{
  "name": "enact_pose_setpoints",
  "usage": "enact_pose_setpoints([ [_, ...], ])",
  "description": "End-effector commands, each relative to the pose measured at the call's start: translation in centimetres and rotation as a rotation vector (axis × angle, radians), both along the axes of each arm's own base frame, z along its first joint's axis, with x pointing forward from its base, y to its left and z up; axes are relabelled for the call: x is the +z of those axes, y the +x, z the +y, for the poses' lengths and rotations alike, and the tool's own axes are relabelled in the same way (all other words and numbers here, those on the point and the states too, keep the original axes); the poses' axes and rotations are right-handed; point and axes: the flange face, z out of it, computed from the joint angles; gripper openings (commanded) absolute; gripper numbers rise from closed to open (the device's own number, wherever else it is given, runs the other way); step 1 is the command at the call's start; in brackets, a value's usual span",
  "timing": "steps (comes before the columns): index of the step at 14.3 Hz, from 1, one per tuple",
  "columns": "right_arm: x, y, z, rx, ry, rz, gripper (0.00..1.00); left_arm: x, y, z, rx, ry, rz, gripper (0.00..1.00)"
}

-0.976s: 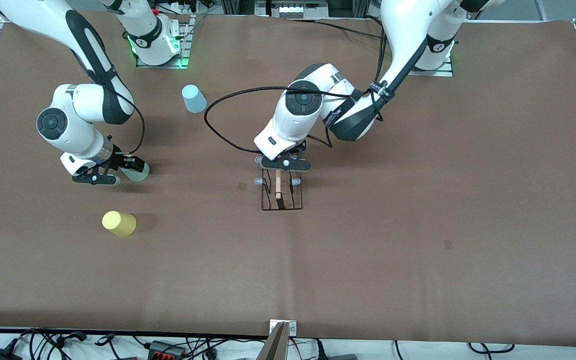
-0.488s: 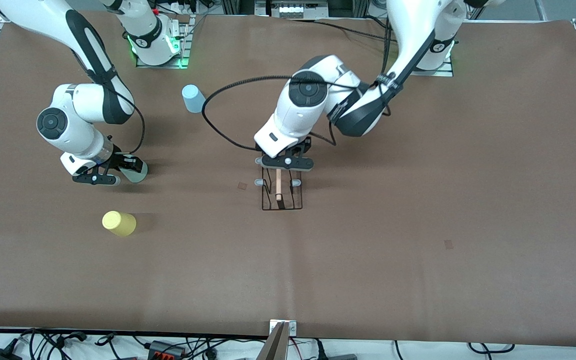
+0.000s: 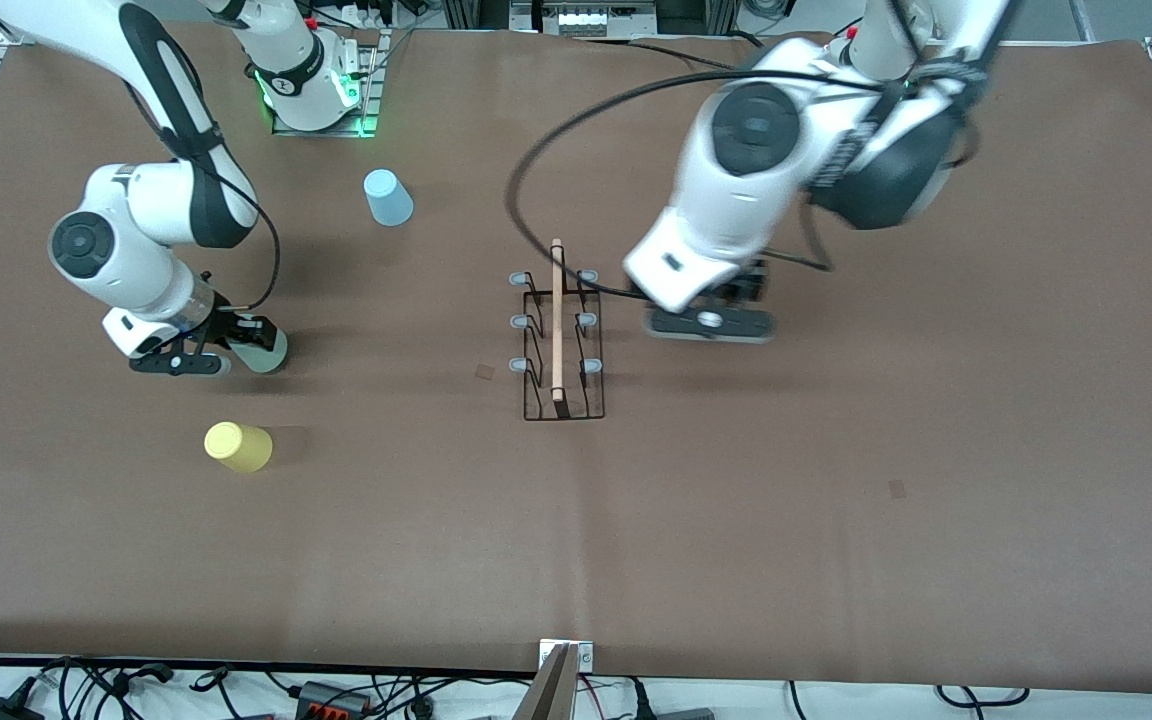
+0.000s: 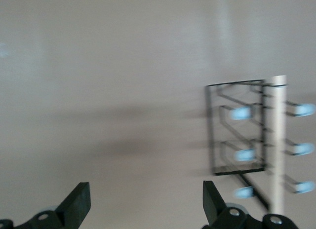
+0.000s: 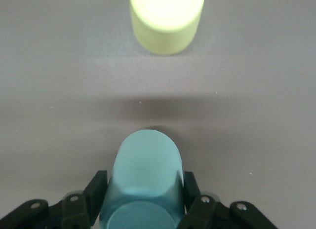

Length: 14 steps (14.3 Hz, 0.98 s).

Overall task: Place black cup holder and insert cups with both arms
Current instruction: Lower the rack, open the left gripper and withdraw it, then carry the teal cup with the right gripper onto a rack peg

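The brown table (image 3: 936,560) carries everything. The left arm (image 3: 796,150) reaches out from its base and hangs its left gripper (image 3: 711,325) above bare table just beside the black cup holder (image 3: 558,340), on the side toward the left arm's end. In the left wrist view its fingers (image 4: 79,202) stand wide apart with nothing between them, and the holder sits off to one side of the gap, not inside it.

The right arm (image 3: 136,230) bends down toward its own end of the table, and the right gripper (image 3: 198,352) is low over the surface with both fingers pressed against the sides of the pale green cup (image 3: 261,350). The cup is mouth down in the grip, its closed bottom nearest the wrist camera; whether it rests on the table or is just clear of it I cannot say from these views.

The holder stands upright on the table, free of either gripper, its wooden rod handle (image 3: 557,315) running along the top, with three blue-grey pegs (image 3: 519,322) on each side.

The light blue cup (image 3: 388,197) stands mouth down, farther from the front camera than the right gripper. The yellow cup (image 3: 237,446) also sits mouth down, nearer the front camera than that gripper and straight ahead of the green cup in the right wrist view.
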Motion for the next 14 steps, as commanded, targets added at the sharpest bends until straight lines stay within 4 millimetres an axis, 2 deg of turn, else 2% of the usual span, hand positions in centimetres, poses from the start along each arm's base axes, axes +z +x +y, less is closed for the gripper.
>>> enact_pose_setpoints([
  [1,5.3,0.9,4.3,0.030,0.003,0.013,0.15,1.4,1.1,6.3,-0.070,0.027,0.040,1.00],
  [2,6.4,0.6,6.0,-0.001,0.004,0.016,0.15,2.3,1.2,8.1,-0.066,0.037,0.050,1.00],
  [4,8.5,-0.1,11.9,-0.049,-0.001,0.018,0.15,4.6,0.8,11.2,-0.078,0.049,0.061,1.00],
  [5,9.2,-0.6,14.8,-0.080,-0.003,0.015,0.15,5.8,0.8,13.4,-0.085,0.051,0.065,1.00],
  [7,9.6,-2.1,20.0,-0.164,-0.006,0.009,0.15,7.3,1.0,17.2,-0.077,0.035,0.076,1.00],
  [9,9.8,-3.7,24.6,-0.235,0.009,0.004,0.15,10.0,0.5,20.4,-0.050,0.020,0.031,1.00],
  [11,10.7,-4.6,28.6,-0.281,0.071,0.023,0.15,10.6,1.1,25.8,0.017,-0.032,0.003,1.00],
  [14,11.1,-5.8,34.6,-0.316,0.102,0.027,0.15,10.7,-2.3,28.8,0.009,-0.022,-0.095,1.00],
])
